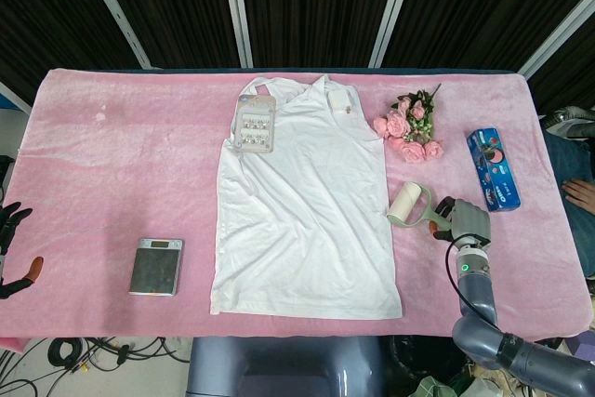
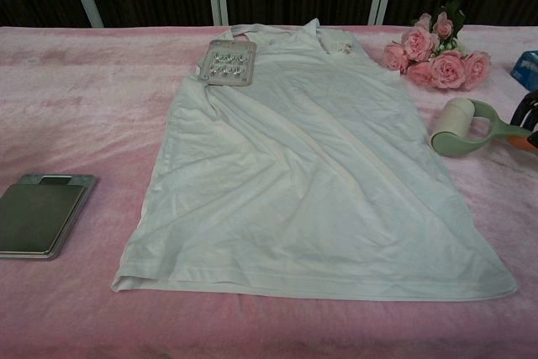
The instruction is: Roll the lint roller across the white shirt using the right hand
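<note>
1. The right hand (image 1: 457,218) grips the handle of the lint roller (image 1: 409,205) at the right side of the table (image 1: 112,146), fingers wrapped round the green grip; in the chest view only a dark sliver of this hand (image 2: 531,111) shows at the frame's right edge.
2. The roller's white drum points away from the hand toward the white shirt (image 1: 307,202) and lies on the pink cloth just beside the shirt's right hem edge; whether the two touch cannot be told.
3. The shirt lies flat and lightly wrinkled across the middle of the table, collar at the far side, bottom hem close to the near table edge.
4. Beyond the hand, toward the far edge, a bunch of pink roses (image 1: 410,127) sits just off the shirt's shoulder.
5. On the hand's outer side lies a blue packet (image 1: 494,168), near the table's right edge.
6. A clear blister pack (image 1: 256,125) rests on the shirt's far left shoulder, well apart from the hand.
7. Far across the shirt from the hand, a small scale (image 1: 156,266) lies on open pink cloth, with bare cloth around it.
8. The left hand (image 1: 11,246) hangs off the table's left edge, its dark fingers apart and holding nothing.
</note>
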Controlling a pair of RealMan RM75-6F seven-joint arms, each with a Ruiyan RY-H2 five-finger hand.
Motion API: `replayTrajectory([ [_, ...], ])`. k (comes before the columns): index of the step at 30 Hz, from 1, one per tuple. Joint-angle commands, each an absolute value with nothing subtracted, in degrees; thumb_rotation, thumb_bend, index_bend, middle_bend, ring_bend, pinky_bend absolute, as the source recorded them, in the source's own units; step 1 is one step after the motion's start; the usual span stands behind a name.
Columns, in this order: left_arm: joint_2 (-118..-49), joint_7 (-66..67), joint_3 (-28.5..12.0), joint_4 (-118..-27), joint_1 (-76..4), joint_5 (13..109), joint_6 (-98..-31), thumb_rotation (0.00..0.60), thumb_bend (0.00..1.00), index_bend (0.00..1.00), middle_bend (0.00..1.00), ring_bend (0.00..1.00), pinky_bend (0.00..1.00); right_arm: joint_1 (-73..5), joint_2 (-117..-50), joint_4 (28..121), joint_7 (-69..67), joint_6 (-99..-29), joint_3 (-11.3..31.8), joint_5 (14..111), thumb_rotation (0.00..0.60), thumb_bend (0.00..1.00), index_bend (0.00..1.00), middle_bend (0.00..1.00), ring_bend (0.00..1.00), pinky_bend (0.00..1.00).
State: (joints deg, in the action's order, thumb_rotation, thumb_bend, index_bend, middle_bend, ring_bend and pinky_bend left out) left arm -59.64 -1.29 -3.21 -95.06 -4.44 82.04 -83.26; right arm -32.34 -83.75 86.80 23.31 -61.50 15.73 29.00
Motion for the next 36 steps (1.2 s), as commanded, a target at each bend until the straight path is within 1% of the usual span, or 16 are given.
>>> replayTrajectory([
  [1, -59.6, -1.3, -3.2, -95.1, -4.4, 82.0, -83.3, 0.6, 0.36, 0.13, 0.07, 0.02, 0.13, -32.3, -83.9, 86.6, 23.2, -61.2, 15.6, 29.0, 0.6, 0.56, 0.62, 0.53, 0.54, 0.38],
  [8, -59.5, -1.3, -3.1, -95.2, -4.3, 82.2, -83.5, 0.6, 0.36, 0.13, 0.07, 0.02, 0.13, -32.0, -84.2, 86.1, 21.6, -61.4, 15.9, 30.4, 0.6, 0.57, 0.64, 0.54, 0.55, 0.38],
  [24, -59.4, -1.6, -3.2, -95.2, -4.4, 81.9, -83.3, 0.6, 0.36, 0.13, 0.07, 0.02, 0.13, -31.6, -84.6, 85.5, 19.6, -61.0, 15.8, 32.7, 0.6, 0.59, 0.65, 0.54, 0.55, 0.38],
  [36, -59.4, -1.7, -3.2, -95.3, -4.2, 81.9, -83.5, 0.6, 0.36, 0.13, 0.07, 0.02, 0.13, -29.5, -83.1, 86.4, 13.4, -60.9, 16.4, 38.3, 0.6, 0.61, 0.66, 0.54, 0.55, 0.38],
])
